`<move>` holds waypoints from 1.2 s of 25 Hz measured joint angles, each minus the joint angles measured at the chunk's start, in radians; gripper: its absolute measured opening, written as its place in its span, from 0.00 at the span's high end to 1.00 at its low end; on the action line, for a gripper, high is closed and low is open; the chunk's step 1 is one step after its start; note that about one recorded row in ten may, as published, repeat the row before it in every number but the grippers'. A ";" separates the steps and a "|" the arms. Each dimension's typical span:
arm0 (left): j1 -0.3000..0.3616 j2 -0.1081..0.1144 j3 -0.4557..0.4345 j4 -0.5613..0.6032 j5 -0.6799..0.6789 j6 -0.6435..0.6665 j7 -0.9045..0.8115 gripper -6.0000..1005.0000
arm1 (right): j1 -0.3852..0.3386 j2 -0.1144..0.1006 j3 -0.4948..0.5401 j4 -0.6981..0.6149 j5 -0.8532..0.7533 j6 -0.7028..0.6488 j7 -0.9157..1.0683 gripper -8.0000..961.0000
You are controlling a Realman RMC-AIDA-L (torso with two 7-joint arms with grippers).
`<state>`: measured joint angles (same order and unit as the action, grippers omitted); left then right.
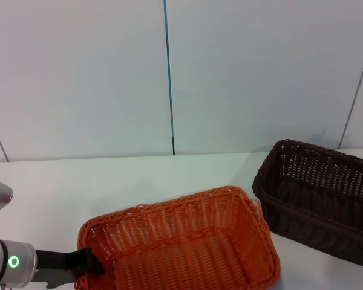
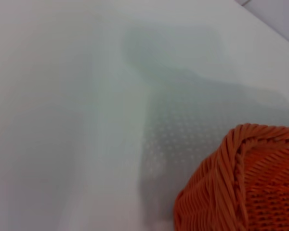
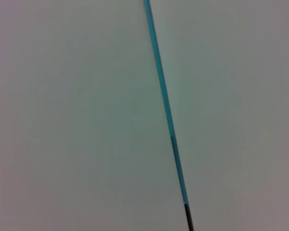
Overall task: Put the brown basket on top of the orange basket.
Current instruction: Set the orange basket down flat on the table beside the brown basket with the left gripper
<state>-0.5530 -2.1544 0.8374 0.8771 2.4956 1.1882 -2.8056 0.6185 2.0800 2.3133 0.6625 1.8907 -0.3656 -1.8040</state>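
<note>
White table (image 1: 169, 175) spans the head view, wall panels behind w/ a teal seam (image 1: 167, 66). Brown basket (image 1: 320, 199) sits upright at the table's right, just beside but apart from the orange basket (image 1: 181, 248), which is centre-front, upright. Left gripper (image 1: 92, 262) at the orange basket's left end, black fingers at the rim; can't tell if clamped. Right gripper not seen. No readable writing or labels; green ring light (image 1: 13, 261) on left arm.
</note>
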 joint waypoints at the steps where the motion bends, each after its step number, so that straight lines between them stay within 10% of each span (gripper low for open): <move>1: 0.000 0.000 0.000 0.000 -0.001 0.001 0.006 0.81 | 0.000 0.000 0.000 0.000 0.000 0.000 0.000 0.27; 30: -0.072 0.025 -0.032 -0.024 0.002 -0.045 0.004 0.75 | 0.005 0.000 0.009 0.001 -0.015 0.006 0.000 0.27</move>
<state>-0.6251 -2.1290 0.8051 0.8534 2.4976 1.1428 -2.8017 0.6239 2.0801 2.3226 0.6632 1.8760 -0.3601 -1.8040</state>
